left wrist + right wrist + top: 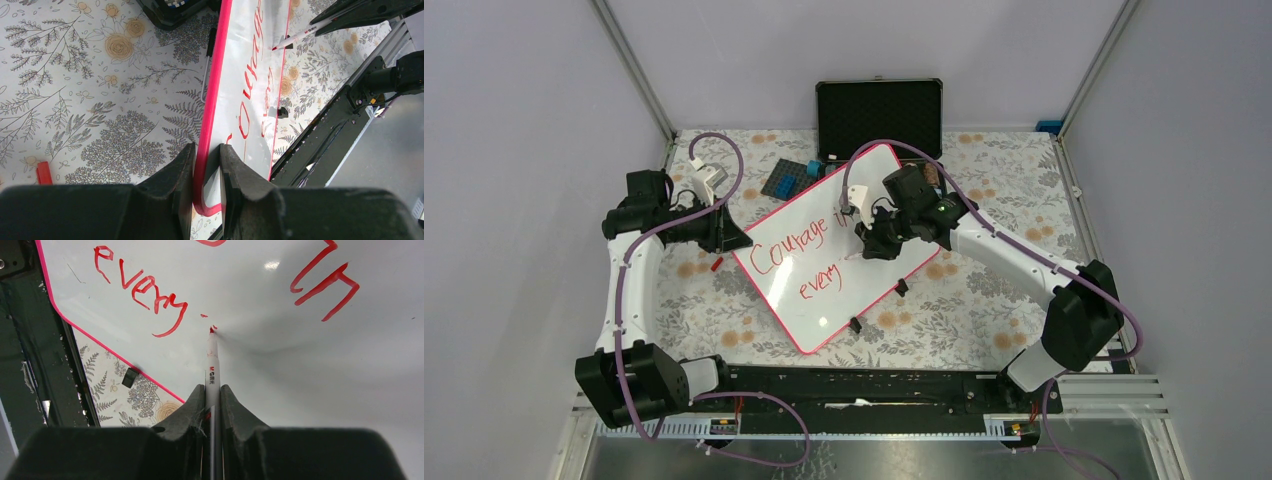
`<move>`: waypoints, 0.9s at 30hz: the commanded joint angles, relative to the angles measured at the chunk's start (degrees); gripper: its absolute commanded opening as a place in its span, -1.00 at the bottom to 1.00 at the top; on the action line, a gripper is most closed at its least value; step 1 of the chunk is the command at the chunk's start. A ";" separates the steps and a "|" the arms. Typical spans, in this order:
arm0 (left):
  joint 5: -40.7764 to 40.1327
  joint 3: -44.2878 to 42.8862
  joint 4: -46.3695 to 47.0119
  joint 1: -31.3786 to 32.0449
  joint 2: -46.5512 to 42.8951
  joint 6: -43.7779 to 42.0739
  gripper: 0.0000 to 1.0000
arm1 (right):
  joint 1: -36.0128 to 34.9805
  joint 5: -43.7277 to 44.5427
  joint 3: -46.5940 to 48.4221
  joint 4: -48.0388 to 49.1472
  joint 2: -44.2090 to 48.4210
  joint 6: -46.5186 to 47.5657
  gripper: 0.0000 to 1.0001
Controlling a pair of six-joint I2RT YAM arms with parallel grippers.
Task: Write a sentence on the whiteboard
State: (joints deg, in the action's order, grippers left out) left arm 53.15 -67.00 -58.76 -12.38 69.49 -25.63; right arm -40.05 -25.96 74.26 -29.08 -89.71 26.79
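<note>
The whiteboard (854, 200) lies tilted on the floral table, its pink-red frame and two black clips (855, 324) on the near right edge. Red writing (799, 245) reads "Courage in" and below it "every" (142, 290). My left gripper (206, 160) is shut on the whiteboard's left corner frame (212, 100). My right gripper (212, 392) is shut on a white marker (212, 365); its red tip (211, 330) touches the board just right of "every", beside two small red marks. The marker also shows in the left wrist view (300, 36).
An open black case (879, 112) stands at the back. A dark blue block (789, 178) lies by the board's far left edge. A red marker cap (715, 265) lies left of the board, also in the left wrist view (43, 172). A black rail (864, 385) runs along the near edge.
</note>
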 commanded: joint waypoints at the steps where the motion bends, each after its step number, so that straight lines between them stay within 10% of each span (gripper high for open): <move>1: -1.45 0.76 1.56 0.35 0.51 -1.90 -0.96 | 0.34 1.14 2.02 0.40 -0.04 0.51 -1.00; 27: -1.36 0.69 1.61 0.34 0.55 -2.23 -0.96 | -2.65 0.21 3.41 0.25 -1.17 -0.08 -1.00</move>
State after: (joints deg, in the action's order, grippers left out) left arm 53.15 -67.00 -58.76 -12.38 69.49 -25.65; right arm -41.80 -26.13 75.26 -29.47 -90.65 26.74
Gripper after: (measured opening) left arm 0.216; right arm 0.182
